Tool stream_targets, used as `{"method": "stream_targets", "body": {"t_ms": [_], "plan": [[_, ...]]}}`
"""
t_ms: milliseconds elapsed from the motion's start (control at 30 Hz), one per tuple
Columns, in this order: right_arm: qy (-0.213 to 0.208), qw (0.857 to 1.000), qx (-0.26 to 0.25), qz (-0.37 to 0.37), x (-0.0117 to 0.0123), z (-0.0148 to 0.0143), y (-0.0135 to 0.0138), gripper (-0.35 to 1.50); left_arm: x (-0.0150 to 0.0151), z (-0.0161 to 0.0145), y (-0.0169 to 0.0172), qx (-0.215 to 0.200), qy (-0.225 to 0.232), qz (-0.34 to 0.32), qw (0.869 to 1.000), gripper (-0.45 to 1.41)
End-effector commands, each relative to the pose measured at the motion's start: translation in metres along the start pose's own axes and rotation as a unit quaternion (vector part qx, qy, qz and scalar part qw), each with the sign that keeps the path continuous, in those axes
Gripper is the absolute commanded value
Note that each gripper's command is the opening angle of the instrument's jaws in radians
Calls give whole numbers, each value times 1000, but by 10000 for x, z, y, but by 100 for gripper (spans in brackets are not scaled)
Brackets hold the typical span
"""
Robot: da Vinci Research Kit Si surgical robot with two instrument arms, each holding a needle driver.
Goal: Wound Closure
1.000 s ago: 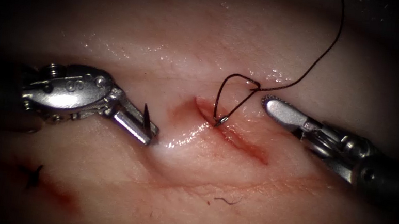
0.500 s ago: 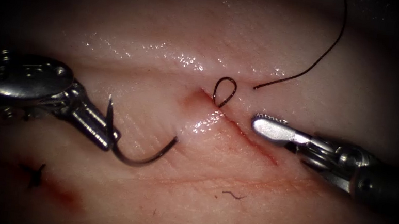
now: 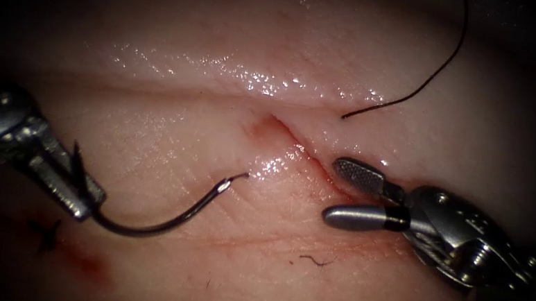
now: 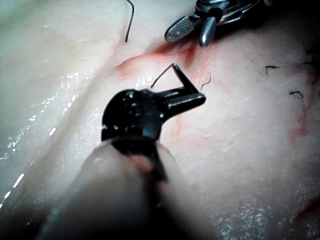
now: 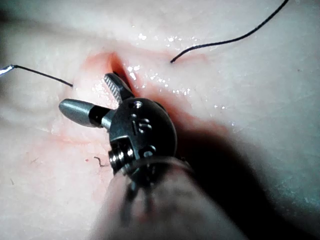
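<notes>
Pale glistening tissue (image 3: 166, 129) under my endoscope: my left claw (image 3: 77, 190) grips the dark curved steel needle (image 3: 164, 216) near its tip, now drawn free left of the red cut (image 3: 302, 155); my right claw (image 3: 346, 193) gapes empty, thin dark thread (image 3: 424, 85) loose beyond.

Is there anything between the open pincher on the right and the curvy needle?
Nothing visible stands in the way. The right tool, jaws open and holding nothing, sits at the cut. Bare tissue lies between it and the needle, which lies clear of the tissue left of the cut, held near its pointed end by the left tool.
</notes>
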Motion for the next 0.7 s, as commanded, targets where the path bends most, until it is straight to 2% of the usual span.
{"method": "stream_targets", "body": {"t_ms": [33,167,233,300,367,500,700], "plan": [[-1,999,1,-37,3,20,-11,116,-4,5,-2,1,0,4,1000,-45],[-39,993,6,-114,3,45,-28,120,-1,9,6,1,1,21,1000,-45],[-54,989,11,-140,1,56,-33,113,3,11,11,1,2,32,999,-45],[-65,986,17,-152,-1,66,-35,94,8,12,15,1,3,42,999,-45],[-69,983,16,-168,-3,72,-33,88,13,13,21,0,4,52,999,-45],[-79,980,-4,-183,-9,68,-21,89,25,16,38,0,5,75,997,-45],[-98,976,-16,-192,-27,75,-11,78,39,28,52,-3,9,93,996,-45]]}}
